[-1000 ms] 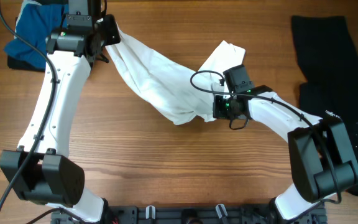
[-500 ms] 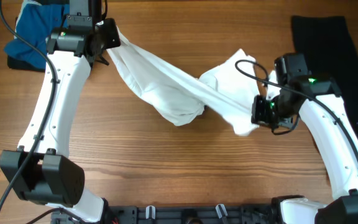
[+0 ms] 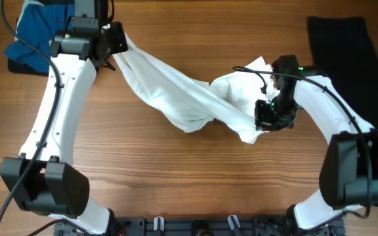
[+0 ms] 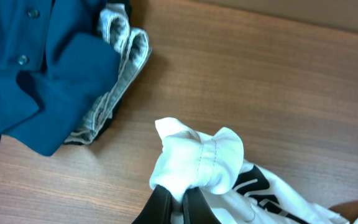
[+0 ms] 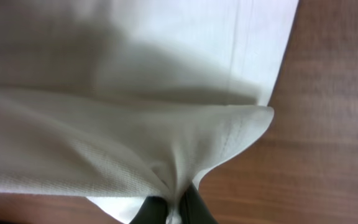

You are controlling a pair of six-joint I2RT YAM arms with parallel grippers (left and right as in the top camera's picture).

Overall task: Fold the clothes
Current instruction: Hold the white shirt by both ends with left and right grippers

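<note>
While both grippers are clamped on the white T-shirt [image 3: 176, 92], the step in hand looks like the spreading-out that has to come before any fold, since nothing on the desk [image 3: 176, 190] lies flat enough to crease. The left gripper [image 3: 113, 40] sits toward the desk's far left corner, its fingers pinched fully together on a bunched wad of stitched edge. The left wrist view shows a scrap of the black print just below that wad. The right gripper [image 3: 262, 118] is right of the desk's middle, likewise closed tight on a gathered pleat beside a hemmed edge, as the right wrist view shows. Between them the shirt runs as a twisted, rope-like band across the desk's middle, with a slack lump hanging off it and a loose flap heaped by the right gripper. How much of it rests on the desk I cannot tell. Most of the print is hidden in the folds. To my eye the next move calls for drawing the two holds apart and untwisting the band so the cloth opens into a sheet, then lowering it flat. Whether the two holds are matching corners is unclear, so a regrasp may be needed. A blue shirt [image 3: 35, 29] with a grey ribbed garment [image 4: 120, 56] beside it is piled at the desk's far left corner, and a black garment [image 3: 346, 65] lies along its right edge, both unfolded.
</note>
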